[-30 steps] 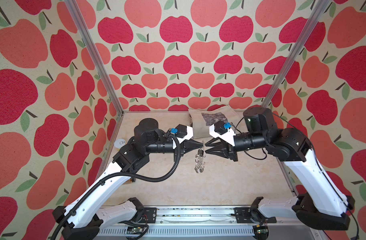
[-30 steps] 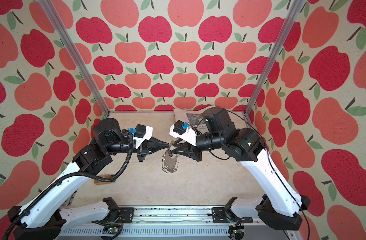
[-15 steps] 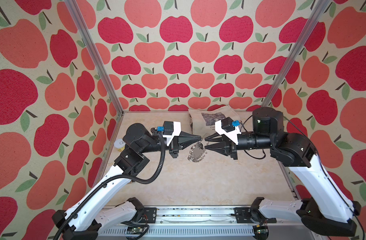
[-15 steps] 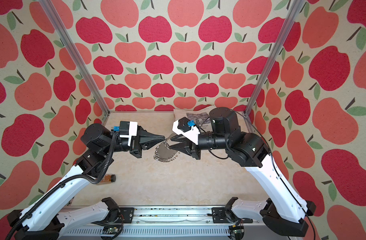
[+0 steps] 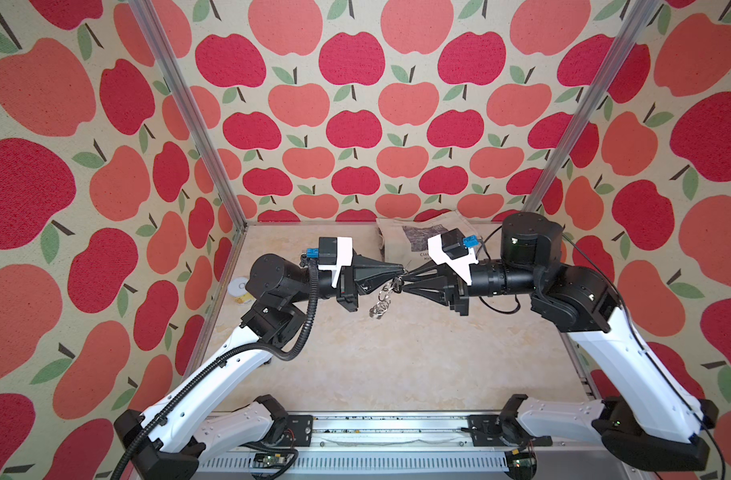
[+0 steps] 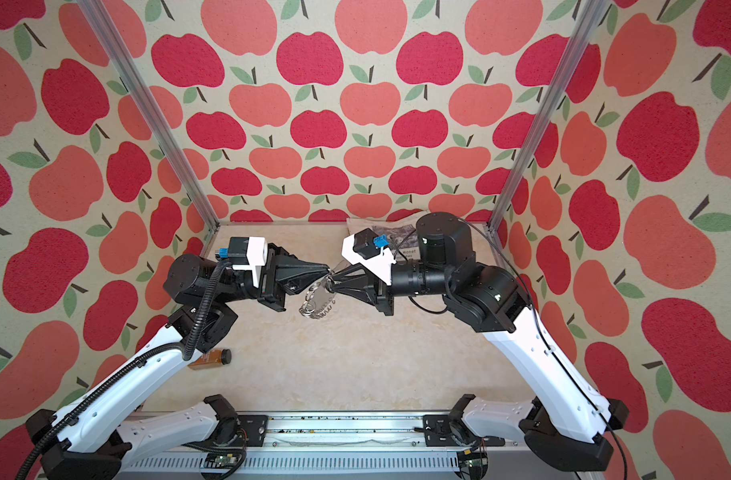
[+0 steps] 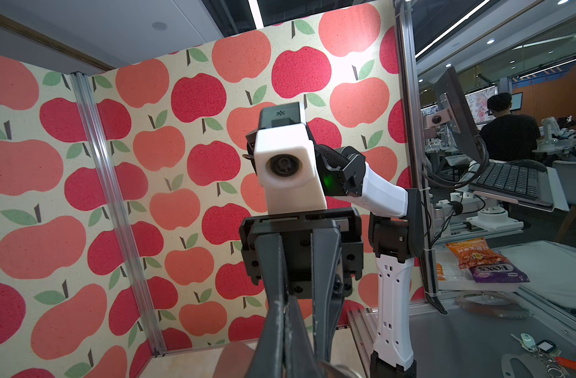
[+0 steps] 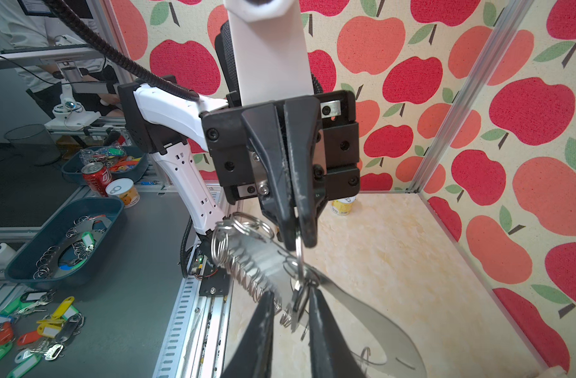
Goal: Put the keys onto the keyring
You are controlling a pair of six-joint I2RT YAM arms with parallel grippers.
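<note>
- Two black robot grippers meet tip to tip above the middle of the cream marbled table (image 5: 397,374). The left gripper (image 8: 296,240) has its jaws pressed together on one thin silver ring. The right gripper (image 8: 291,294) has narrow jaws set either side of a small ring cluster, and I cannot tell whether they pinch it.
- One flat, crescent-shaped grey metal keyring plate (image 8: 263,258) hangs from that pinched ring, clear of the table, just below the two tips.
- Its handling, as I judge it: thin, stiff and light, with smooth faces that would likely slip, and free to swing and twist on a single ring. The plate's bare inner edge looks the best place to steady it.
- Its long axis appears to slant from below the left jaws toward beneath the right gripper, neither level nor plumb. The grey face is turned to the right wrist camera, and in both top views the fringed edge points toward the front rail.
- Many small silver rings (image 8: 247,281) fringe the outer edge. They look like springy split coils, best pinched across the wire.
- No tiny silver key with a black-framed tag can be made out at the jaws, because the cluster there is too tangled to read.
</note>
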